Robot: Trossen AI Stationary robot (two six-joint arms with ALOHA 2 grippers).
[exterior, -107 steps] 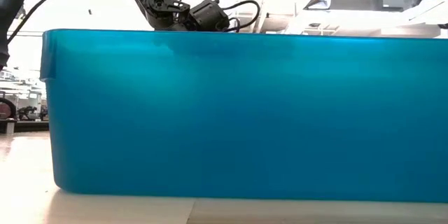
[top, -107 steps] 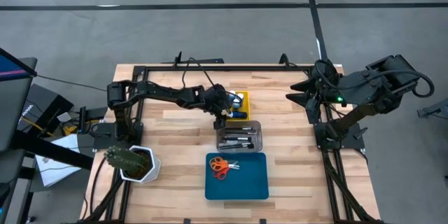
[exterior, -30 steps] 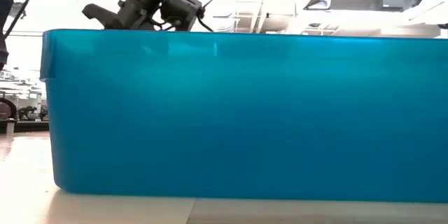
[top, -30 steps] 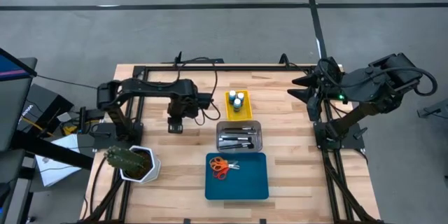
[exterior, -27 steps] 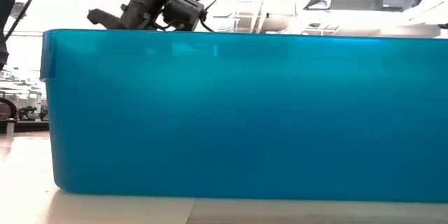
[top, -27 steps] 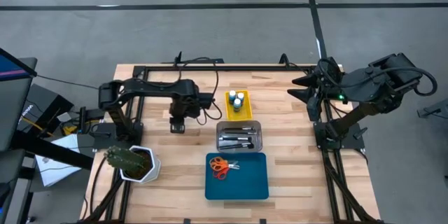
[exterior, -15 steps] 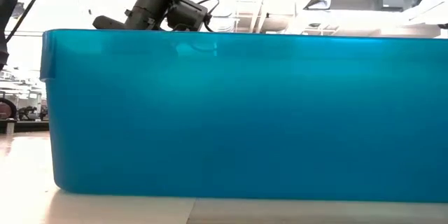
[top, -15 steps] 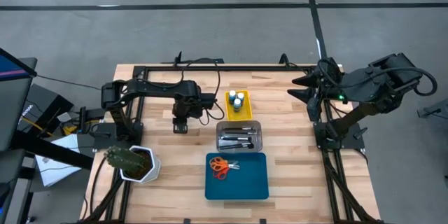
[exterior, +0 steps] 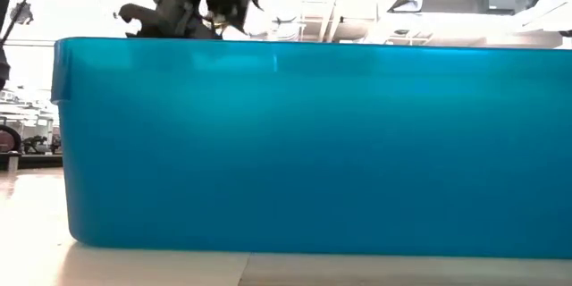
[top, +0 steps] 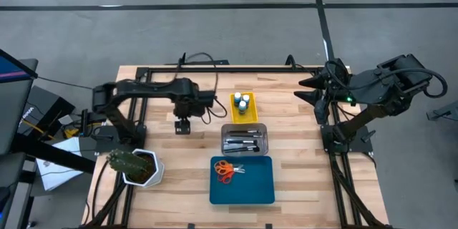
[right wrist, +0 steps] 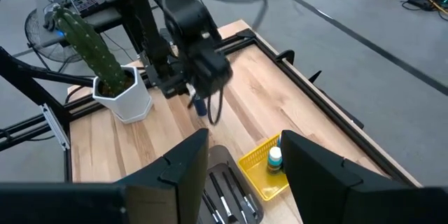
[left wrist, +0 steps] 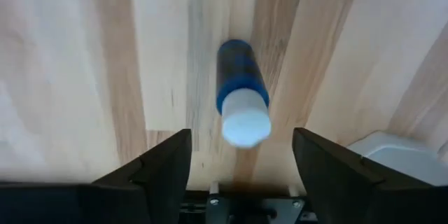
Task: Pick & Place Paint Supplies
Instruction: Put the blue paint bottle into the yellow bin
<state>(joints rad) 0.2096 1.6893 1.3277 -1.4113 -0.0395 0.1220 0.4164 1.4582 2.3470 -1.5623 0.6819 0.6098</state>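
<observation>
A small blue bottle with a white cap stands on the bare wooden table to the left of the yellow tray, cap up. My left gripper hangs straight above it, pointing down and open. Its fingers stand wide well above the cap and touch nothing. From the right wrist view, the bottle shows just under that gripper. More blue bottles stand in the yellow tray. Paintbrushes lie in the clear tray. Orange-handled scissors lie in the blue tray. My right gripper waits open, raised at the far right.
A cactus in a white pot stands at the near left corner. The clear tray and blue tray sit in a row toward the near edge. The blue tray's wall fills the low view. Bare wood lies around the bottle.
My left gripper has moved from the yellow tray to over the bare table left of it. It moved well toward the left edge, and turned a good deal. My right arm has kept still.
</observation>
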